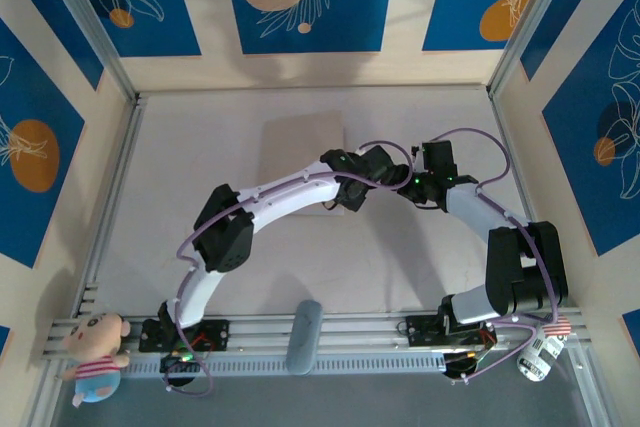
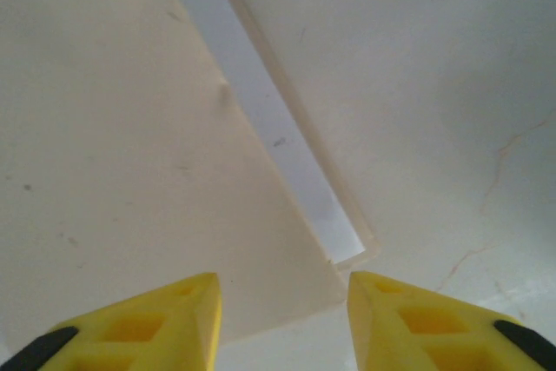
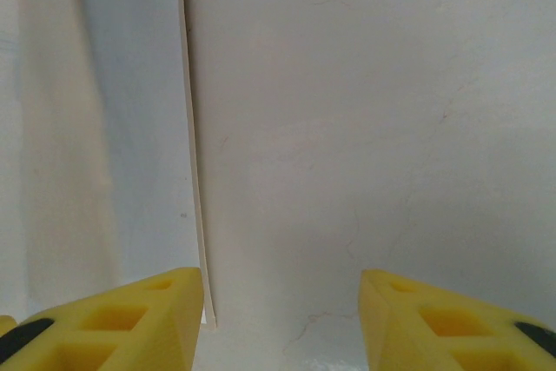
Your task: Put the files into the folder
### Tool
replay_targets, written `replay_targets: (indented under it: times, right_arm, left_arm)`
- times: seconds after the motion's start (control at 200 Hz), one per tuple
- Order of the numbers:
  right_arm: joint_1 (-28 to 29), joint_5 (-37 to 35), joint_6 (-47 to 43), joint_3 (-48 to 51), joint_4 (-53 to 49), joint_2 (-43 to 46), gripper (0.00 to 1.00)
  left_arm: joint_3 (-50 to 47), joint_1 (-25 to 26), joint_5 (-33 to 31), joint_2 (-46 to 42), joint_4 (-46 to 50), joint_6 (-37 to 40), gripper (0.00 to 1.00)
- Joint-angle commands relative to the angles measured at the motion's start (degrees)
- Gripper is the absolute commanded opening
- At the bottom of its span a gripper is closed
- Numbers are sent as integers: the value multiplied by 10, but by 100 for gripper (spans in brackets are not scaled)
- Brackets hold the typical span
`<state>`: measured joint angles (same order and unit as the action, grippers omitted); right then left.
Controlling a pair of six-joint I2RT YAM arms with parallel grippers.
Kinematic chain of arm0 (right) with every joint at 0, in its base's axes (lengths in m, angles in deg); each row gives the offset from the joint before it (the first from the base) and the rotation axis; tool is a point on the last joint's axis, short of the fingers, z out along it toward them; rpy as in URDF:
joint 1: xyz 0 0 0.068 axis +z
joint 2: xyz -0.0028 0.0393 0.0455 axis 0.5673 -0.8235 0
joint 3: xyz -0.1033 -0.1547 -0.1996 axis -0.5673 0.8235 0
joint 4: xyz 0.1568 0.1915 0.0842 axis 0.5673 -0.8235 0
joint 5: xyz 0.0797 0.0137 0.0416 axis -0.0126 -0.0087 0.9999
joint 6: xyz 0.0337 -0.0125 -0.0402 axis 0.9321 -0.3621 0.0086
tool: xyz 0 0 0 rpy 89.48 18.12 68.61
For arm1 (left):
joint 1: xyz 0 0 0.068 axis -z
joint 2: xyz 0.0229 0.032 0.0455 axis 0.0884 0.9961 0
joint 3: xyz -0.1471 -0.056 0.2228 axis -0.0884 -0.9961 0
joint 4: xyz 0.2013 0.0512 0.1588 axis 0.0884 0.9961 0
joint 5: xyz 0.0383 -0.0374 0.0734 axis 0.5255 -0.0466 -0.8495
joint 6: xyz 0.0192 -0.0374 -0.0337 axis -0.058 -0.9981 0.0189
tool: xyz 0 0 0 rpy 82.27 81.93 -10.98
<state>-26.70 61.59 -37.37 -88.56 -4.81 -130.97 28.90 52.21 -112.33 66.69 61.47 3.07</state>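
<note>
Top external view first: you find the folder (image 1: pixel 298 152) lying flat on the table (image 1: pixel 180 197) at mid-depth, a little left of centre, showing one tan face, its long axis apparently running near to far. The left arm (image 1: pixel 270 197) sweeps across its near edge and hides the near left corner. The right arm (image 1: pixel 480 212) curls in from the right, so the two wrists meet in a dark tangle just right of the folder, where you cannot make out any fingers. Left wrist view: the left gripper (image 2: pixel 282 288) hangs over the folder's corner with its yellow fingers (image 2: pixel 165 323) apart and nothing between them. The upper tan panel lies at the left. A narrow strip of the files (image 2: pixel 291 158) peeks out between its edge and the rim of the lower panel, slanting from far left toward near right; whether it is one sheet or two, you cannot tell. Right wrist view: the right gripper (image 3: pixel 280 288) is likewise spread and empty above bare table. The folder's thin edge runs straight away from you at the left, with a pale band of the files beside it and the rest cut off by the frame.
</note>
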Motion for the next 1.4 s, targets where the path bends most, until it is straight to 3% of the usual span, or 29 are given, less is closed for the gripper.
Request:
replay_targets:
  times: [0.0,0.13,0.385,0.585,0.71,0.765,0.975,1.04,1.19,1.395]
  right_arm:
    - [3,-4,0,1,-5,6,51]
    - [3,1,-1,1,-1,6,51]
    - [5,5,-4,11,19,16,54]
    - [6,-27,-7,30,29,50,58]
    - [6,-63,-5,57,50,86,66]
    - [6,-80,-7,67,54,102,68]
    - [5,-161,-20,90,55,152,77]
    - [5,-199,-16,92,47,162,100]
    - [-8,-282,-25,98,35,187,99]
    - [-27,-269,-101,130,111,210,99]
  left_arm:
    - [19,12,24,-4,-13,-3,48]
    - [24,13,44,-20,-28,-8,57]
    - [-6,10,38,-93,-107,-15,65]
    - [-55,-1,-50,-160,-183,1,80]
    - [-144,-14,-134,-222,-275,50,99]
    - [-192,-25,-168,-251,-315,71,100]
    - [-407,-110,-218,-393,-465,128,100]
    - [-463,-152,-210,-434,-487,121,100]
    - [-596,-246,-192,-522,-551,137,100]
    - [-741,-366,-187,-592,-650,136,100]
